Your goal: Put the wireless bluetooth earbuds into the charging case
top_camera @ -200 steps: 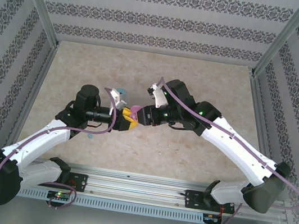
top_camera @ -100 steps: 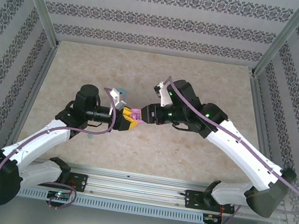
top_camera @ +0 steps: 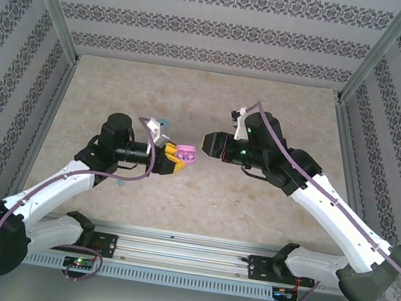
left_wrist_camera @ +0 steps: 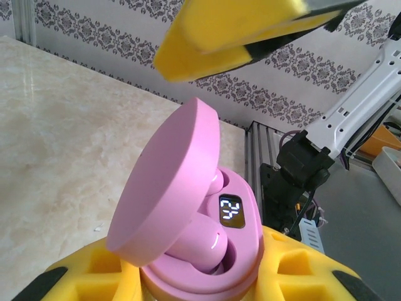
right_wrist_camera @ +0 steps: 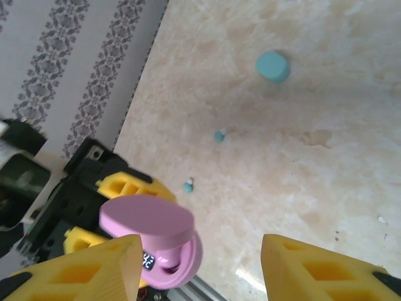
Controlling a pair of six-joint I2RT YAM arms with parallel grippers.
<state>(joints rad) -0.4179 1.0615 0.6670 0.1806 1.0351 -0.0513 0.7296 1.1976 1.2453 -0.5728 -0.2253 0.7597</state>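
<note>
The left pincer (top_camera: 176, 156) clamps the open pink case (left_wrist_camera: 182, 207), a pink earbud (left_wrist_camera: 202, 241) seated inside. The right pincer (right_wrist_camera: 200, 257) gapes wide, empty. Two blue earbuds (right_wrist_camera: 218, 135) lie on the table (right_wrist_camera: 326, 188), probably light, slick pebbles, best pinched across the body.

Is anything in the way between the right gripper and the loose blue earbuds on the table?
Yes, partly. The open pink case, held up by the left gripper, sits just ahead of the right gripper, with both blue earbuds on the table beyond it.
</note>
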